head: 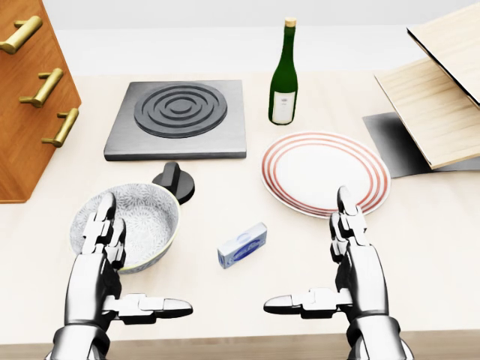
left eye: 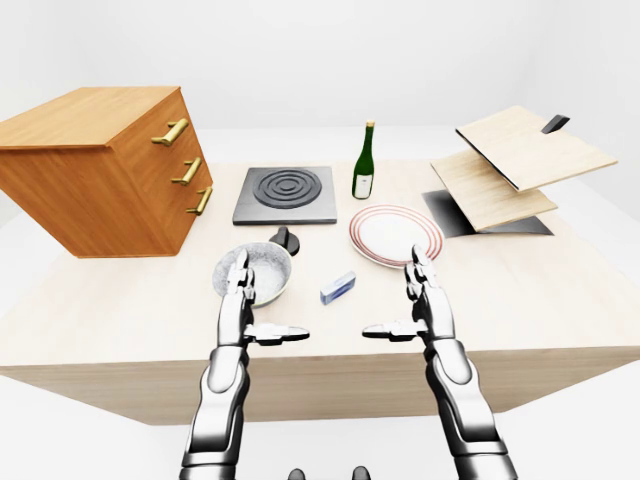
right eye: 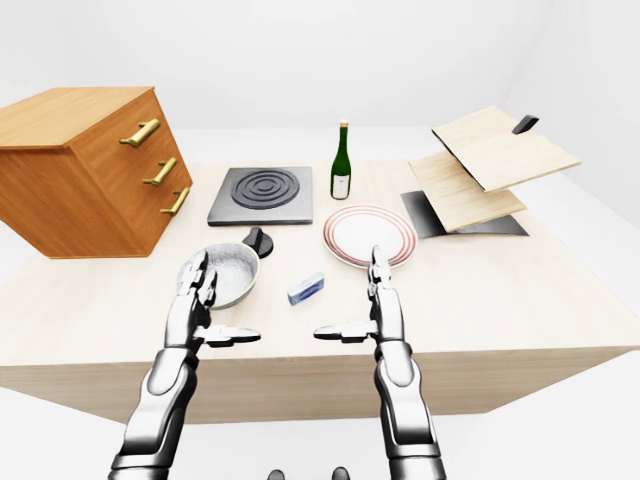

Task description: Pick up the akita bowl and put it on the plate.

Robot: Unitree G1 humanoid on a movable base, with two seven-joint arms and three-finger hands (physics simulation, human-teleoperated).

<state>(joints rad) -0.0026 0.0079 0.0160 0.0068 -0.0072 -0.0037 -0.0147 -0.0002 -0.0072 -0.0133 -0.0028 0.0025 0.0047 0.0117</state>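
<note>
The akita bowl [head: 146, 217], grey-white patterned with a pale rim, sits on the wooden table at the lower left of the head view. My left hand [head: 139, 259] stands open just below and left of it; its fingers [head: 101, 229] overlap the bowl's left rim in the picture and the thumb points right. Whether it touches the bowl I cannot tell. The white plate [head: 326, 171] with red rings lies right of centre. My right hand [head: 307, 251] is open below the plate's lower edge, thumb pointing left, holding nothing.
A black stove plate [head: 176, 120] and its knob [head: 174, 180] lie above the bowl. A green wine bottle [head: 283, 75] stands above the plate. A small blue box [head: 242, 245] lies between the hands. A wooden drawer cabinet [left eye: 100, 170] stands left and tilted wooden boards [left eye: 510, 165] right.
</note>
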